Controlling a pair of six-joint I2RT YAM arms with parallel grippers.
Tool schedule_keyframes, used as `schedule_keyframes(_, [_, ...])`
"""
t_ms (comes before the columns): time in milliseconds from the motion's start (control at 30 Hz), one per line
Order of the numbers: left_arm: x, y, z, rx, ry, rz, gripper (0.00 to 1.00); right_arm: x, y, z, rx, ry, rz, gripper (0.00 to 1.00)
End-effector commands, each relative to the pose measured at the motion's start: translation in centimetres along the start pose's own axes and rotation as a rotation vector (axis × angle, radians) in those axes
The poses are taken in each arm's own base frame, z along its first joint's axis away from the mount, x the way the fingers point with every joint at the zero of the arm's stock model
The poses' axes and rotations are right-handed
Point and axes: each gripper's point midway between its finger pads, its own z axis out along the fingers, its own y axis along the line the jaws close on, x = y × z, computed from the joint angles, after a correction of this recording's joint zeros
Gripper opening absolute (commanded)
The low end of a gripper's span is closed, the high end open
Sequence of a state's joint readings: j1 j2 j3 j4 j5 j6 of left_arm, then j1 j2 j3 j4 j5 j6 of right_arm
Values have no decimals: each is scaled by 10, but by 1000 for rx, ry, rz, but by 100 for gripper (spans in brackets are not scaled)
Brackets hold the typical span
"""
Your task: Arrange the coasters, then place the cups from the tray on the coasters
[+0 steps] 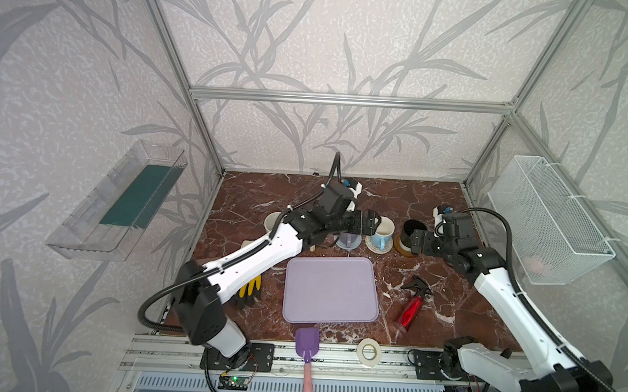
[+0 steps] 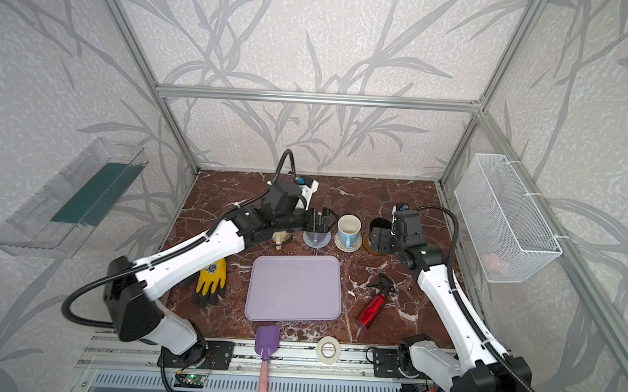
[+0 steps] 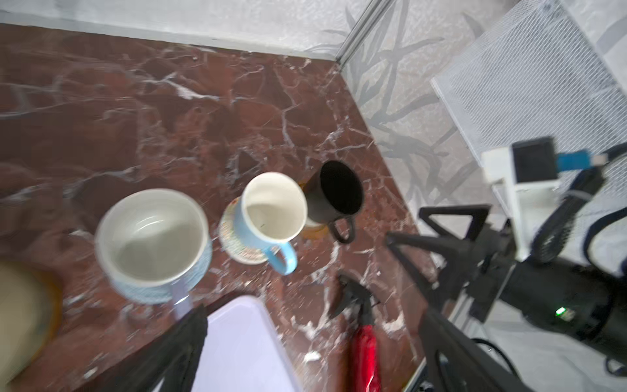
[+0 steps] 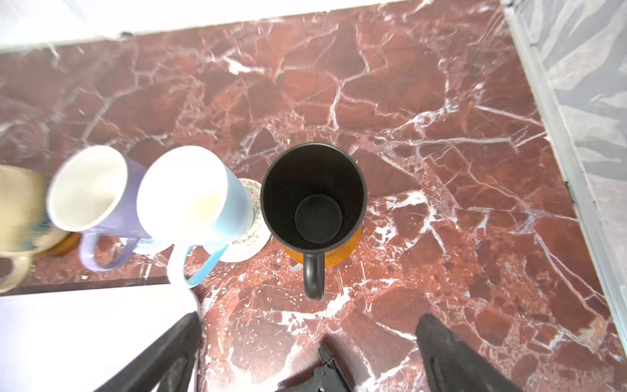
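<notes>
- Right hand (image 4: 309, 315): fingers spread wide, gripping nothing. The black cup (image 4: 314, 193) stands straight ahead on the orange coaster (image 4: 339, 256), apart from the hand, with its handle pointing back at it.
- Left hand (image 2: 322, 219): likewise wide open and empty, hovering by the lilac cup (image 2: 316, 237).
- Tray (image 1: 331, 290): we see no cups on it, so we judge that only withdrawal remains.
- Room: the blue cup (image 4: 190, 197) is just beside the black one, with bare tabletop (image 4: 441, 152) beyond.

- The black mug (image 4: 314, 193) stands upright on the orange coaster (image 4: 341, 254).
- The light blue mug (image 2: 348, 230) stands on the beige coaster (image 2: 357, 243).
- The lilac mug (image 4: 101, 203) stands on the grey-blue coaster (image 2: 325, 240).
- The cream mug (image 4: 13, 210) stands on an amber coaster (image 4: 64, 246).
- The white mug (image 1: 272, 220) is mostly hidden.
- The lilac tray (image 1: 331, 290) lies flat near the row.
</notes>
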State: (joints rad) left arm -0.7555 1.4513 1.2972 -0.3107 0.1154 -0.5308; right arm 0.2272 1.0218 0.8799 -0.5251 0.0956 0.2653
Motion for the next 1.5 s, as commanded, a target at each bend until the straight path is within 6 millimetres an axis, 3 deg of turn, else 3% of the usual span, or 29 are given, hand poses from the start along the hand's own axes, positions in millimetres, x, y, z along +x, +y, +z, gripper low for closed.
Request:
schedule_keyframes(0, [5,60,-24,-205,-103,115,99,13,-5,-7,-10,-50,-2,99])
schedule_keyframes(233, [39,165,-78,-493,-154,120,100,37,-20,0,24,-141,-84,99])
schedule_keyframes(400, [49,202,-104,-637,-290,274,99,44,-42,7,120,-240,-45,99])
schedule_keyframes(500, [51,223,-116,-714,-351,257,99,49,-52,15,172,-266,-24,99])
schedule_keyframes(633, [52,240,-117,-795,-377,303,99,42,-69,22,279,-304,-14,99])
schedule_keyframes(867, [52,266,-121,-907,-413,286,99,25,-69,39,288,-406,-49,99])
schedule_keyframes(1100, [50,288,-129,-1006,-452,304,99,20,-73,54,279,-399,-64,99])
schedule_keyframes(1467, [51,326,-129,-1009,-450,209,99,23,-74,75,222,-404,-83,99])
